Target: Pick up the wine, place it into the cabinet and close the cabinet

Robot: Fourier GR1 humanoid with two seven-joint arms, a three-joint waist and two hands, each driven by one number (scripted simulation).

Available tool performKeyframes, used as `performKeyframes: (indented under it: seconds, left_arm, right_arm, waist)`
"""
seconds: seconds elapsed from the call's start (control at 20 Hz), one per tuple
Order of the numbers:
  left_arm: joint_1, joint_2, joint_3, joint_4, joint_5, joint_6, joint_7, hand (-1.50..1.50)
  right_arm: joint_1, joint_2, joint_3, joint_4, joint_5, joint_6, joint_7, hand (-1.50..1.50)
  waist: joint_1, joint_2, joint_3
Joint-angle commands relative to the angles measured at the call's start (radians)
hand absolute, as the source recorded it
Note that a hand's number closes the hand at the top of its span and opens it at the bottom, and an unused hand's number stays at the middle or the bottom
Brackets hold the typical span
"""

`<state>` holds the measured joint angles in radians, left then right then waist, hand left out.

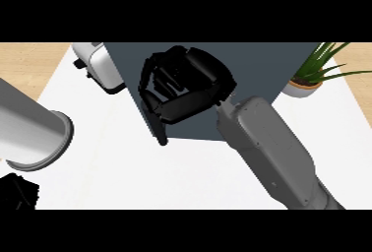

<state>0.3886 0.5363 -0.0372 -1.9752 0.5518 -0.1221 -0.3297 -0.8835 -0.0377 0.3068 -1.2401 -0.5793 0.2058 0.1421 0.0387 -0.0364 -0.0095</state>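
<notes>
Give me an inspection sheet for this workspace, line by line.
Surface: white counter, wooden floor beyond its edges.
Job's things: dark cabinet, its door seen edge-on at the left side; wine not visible.
Clutter: toaster left of the cabinet; potted plant to its right.
Hands: right hand in front of the cabinet, fingers curled, contents hidden; left hand at the lower left edge, fingers unclear.
Cables: nothing seen.
Surroundings: nothing seen besides the floor.
</notes>
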Motion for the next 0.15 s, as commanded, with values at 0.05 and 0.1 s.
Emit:
performKeyframes:
  seconds: [0.05,0.1]
  left_arm:
    - [-0.037,-0.001,0.002,0.036,0.007,-0.012,0.012,1.50]
    - [-0.059,-0.008,0.001,0.022,0.004,0.007,0.025,1.50]
  right_arm:
    - [-0.036,-0.087,-0.120,0.160,0.023,-0.031,-0.023,1.50]
    - [-0.053,-0.052,-0.102,0.166,0.039,-0.052,-0.027,1.50]
  waist:
    - [-0.017,0.052,0.008]
    - [-0.017,0.049,0.009]
